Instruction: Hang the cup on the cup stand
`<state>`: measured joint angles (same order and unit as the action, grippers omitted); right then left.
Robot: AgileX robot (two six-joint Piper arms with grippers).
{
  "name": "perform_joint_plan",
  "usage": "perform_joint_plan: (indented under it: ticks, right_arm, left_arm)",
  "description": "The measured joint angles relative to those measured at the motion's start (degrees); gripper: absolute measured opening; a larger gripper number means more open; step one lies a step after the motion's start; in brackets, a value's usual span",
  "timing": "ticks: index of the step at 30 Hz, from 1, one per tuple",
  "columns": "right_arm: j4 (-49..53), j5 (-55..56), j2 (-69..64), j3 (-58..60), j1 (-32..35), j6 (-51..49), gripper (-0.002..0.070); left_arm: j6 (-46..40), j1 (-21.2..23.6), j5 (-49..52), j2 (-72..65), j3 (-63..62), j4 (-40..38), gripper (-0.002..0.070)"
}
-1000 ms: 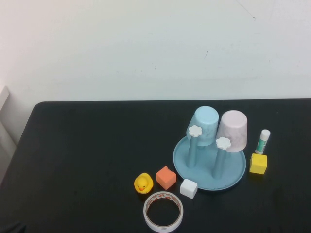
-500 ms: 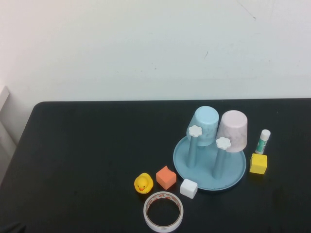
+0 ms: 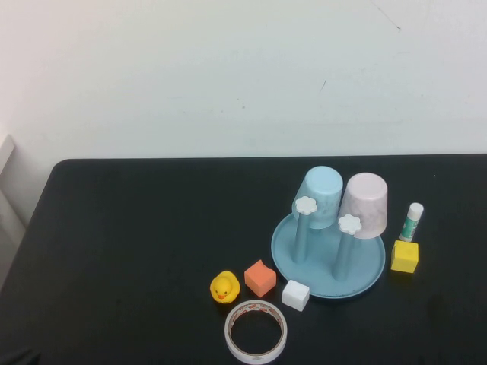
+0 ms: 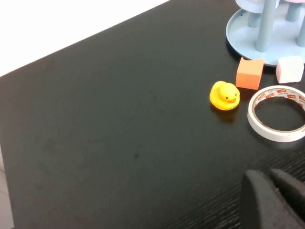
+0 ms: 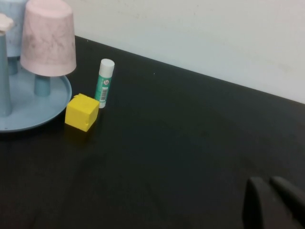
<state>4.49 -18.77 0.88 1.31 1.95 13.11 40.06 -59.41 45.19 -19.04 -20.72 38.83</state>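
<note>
Black table [image 3: 137, 228]: cup [image 3: 364, 205] sits inverted on cup stand [image 3: 373, 270], hung. Left gripper [image 4: 274, 200] and right gripper [image 5: 271, 202] parked apart, both clenched, empty.

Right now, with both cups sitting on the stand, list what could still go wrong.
1. The pink cup sits upside down on a rear peg of the cup stand, beside the blue cup; a nudge might tip either.
2. The yellow cube and glue stick crowd the stand's right side, so the right claw, raised and away from them, could clip them on approach.
3. The left claw hovers well away from the tape roll.
</note>
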Motion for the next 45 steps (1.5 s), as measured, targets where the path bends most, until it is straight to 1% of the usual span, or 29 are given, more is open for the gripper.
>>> perform_joint_plan:
  ticks: [8,13,16,19,22,25,27,28,30,32,35,40,42,45]
  right_arm:
    - [0.1,-0.3,0.0,-0.1,0.0,0.0,-0.0001]
    - [0.1,-0.3,0.0,-0.1,0.0,0.0,-0.0001]
    - [0.1,-0.3,0.0,-0.1,0.0,0.0,-0.0001]
    - [0.1,-0.3,0.0,-0.1,0.0,0.0,-0.0001]
    - [0.1,-0.3,0.0,-0.1,0.0,0.0,-0.0001]
    - [0.1,-0.3,0.0,-0.1,0.0,0.0,-0.0001]
    - [0.1,-0.3,0.0,-0.1,0.0,0.0,-0.0001]
    - [0.1,-0.3,0.0,-0.1,0.0,0.0,-0.0001]
    - [0.1,-0.4,0.0,-0.1,0.0,0.0,-0.0001]
    - [0.1,-0.4,0.0,-0.1,0.0,0.0,-0.0001]
    - [0.1,-0.4,0.0,-0.1,0.0,0.0,-0.0001]
    - [0.1,-0.4,0.0,-0.1,0.0,0.0,-0.0001]
    - [0.2,-0.4,0.0,-0.1,0.0,0.0,-0.0001]
    - [0.2,-0.5,0.0,-0.1,0.0,0.0,-0.0001]
  left_arm:
    - [0.1,0.0,0.0,0.0,0.1,0.1,-0.0001]
    - [0.3,0.1,-1.8,0.0,1.3,-0.6,-0.0001]
    - [0.1,2.7,-3.9,0.0,1.6,-3.7,-0.0001]
    - [-2.0,8.0,-8.0,0.0,1.7,-6.6,-0.0001]
    - [-9.0,16.0,-15.7,0.0,2.3,-11.2,-0.0001]
    - [-20.9,24.9,-27.9,0.0,4.9,-19.7,-0.0001]
    - [-29.3,31.3,-37.0,0.4,8.2,-26.7,-0.0001]
    - [-32.0,33.6,-40.6,0.8,9.7,-29.0,-0.0001]
    - [-34.8,38.7,-48.3,2.1,13.6,-32.0,-0.0001]
    - [-35.9,42.7,-52.3,3.9,16.7,-33.2,-0.0001]
    - [-36.8,47.4,-53.3,7.8,20.5,-34.6,-0.0001]
    - [-37.4,53.5,-48.2,15.2,21.8,-36.8,-0.0001]
    - [-37.5,55.0,-45.6,17.5,21.8,-37.3,-0.0001]
    - [-38.5,55.8,-40.1,19.4,21.8,-38.0,-0.0001]
